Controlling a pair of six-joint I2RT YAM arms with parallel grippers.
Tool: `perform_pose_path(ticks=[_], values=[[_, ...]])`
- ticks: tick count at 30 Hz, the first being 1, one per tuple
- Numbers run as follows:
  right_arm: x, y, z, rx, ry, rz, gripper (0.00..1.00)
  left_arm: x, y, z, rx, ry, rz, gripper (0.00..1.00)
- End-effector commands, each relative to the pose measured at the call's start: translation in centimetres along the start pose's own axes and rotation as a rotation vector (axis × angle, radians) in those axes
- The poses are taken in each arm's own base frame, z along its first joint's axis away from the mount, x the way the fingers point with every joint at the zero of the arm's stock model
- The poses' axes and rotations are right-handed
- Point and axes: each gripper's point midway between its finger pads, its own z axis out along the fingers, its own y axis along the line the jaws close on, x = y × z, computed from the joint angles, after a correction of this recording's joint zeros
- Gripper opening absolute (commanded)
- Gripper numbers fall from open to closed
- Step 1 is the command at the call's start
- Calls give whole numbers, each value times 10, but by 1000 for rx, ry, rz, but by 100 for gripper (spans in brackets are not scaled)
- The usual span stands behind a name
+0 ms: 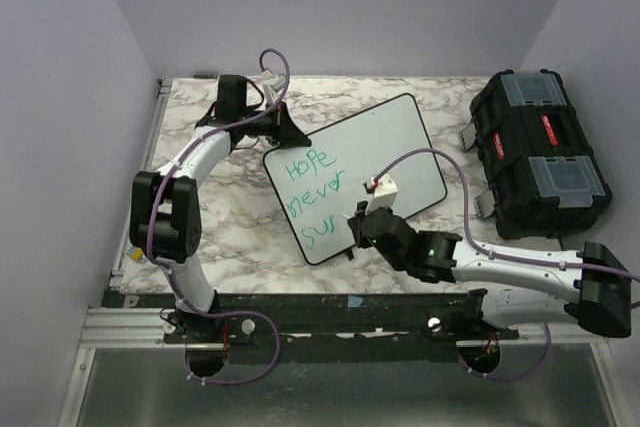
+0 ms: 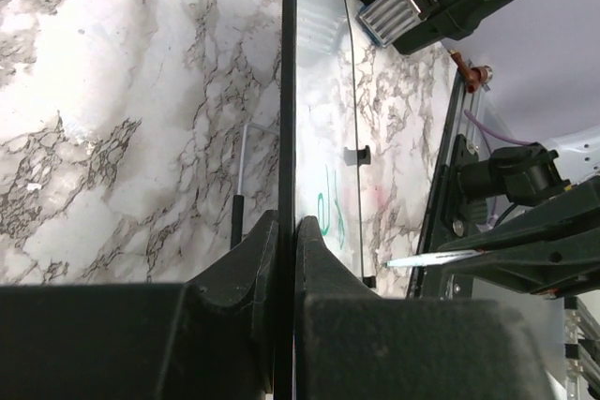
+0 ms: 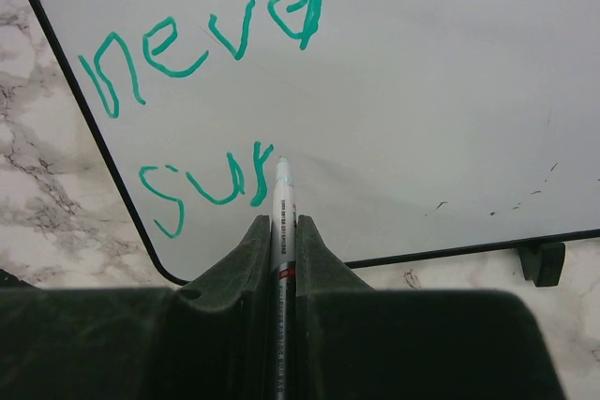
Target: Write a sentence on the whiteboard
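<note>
the right tool [image 3: 283,231], clamped on the marker [image 3: 282,194], held its tip just past "sur" in the sentence [image 1: 318,197], with bare whiteboard [image 3: 422,91] lying rightward and the left tool [image 2: 286,231] pinching its edge.

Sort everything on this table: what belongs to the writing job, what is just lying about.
Belongs to the job: whiteboard, left jaws clamped on its edge; green sentence, ending at "sur"; marker, gripped in the right jaws, tip at the board.
Just lying about: black toolbox, right of the board.

Toolbox [image 1: 540,152] right of whiteboard [image 1: 390,127]
</note>
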Motion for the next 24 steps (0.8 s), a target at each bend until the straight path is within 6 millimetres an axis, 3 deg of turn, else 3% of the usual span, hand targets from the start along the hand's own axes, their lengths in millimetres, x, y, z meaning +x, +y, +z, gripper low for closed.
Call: perform_pose_path(ticks=[1,11,24], values=[[-6,-5,-4,-6,-32,7,1,-20,10,-4,-99,-84,306,0],[-8,-9,-8,-11,-60,7,1,-14,10,-5,-104,-88,344,0],[-11,4,4,-31,-57,6,1,-13,12,-3,-95,-83,336,0]])
